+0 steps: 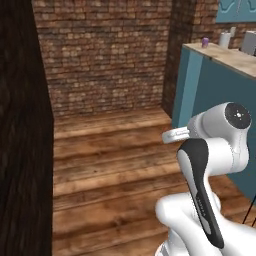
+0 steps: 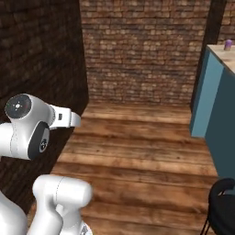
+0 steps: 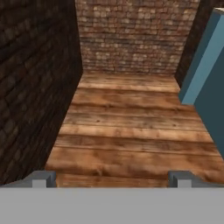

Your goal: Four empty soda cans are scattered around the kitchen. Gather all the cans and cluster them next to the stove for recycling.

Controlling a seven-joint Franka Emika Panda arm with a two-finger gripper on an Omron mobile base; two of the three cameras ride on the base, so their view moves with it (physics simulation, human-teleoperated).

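A small purple soda can (image 1: pixel 205 42) stands upright on the wooden top of a teal counter (image 1: pixel 220 85), far ahead on the right; it also shows as the purple soda can (image 2: pixel 228 44) at the counter's near corner. My gripper (image 3: pixel 112 179) is open, its two fingertips (image 3: pixel 43 178) wide apart with nothing between them. It points down a wooden-floored passage, well short of the can. The stove is out of view.
Brick walls close the passage on the left (image 1: pixel 25 125) and at the far end (image 2: pixel 142 50). A white paper-towel roll (image 1: pixel 224 39) stands behind the can. A black stool (image 2: pixel 223 206) sits at the lower right, beside the teal counter (image 3: pixel 210 74).
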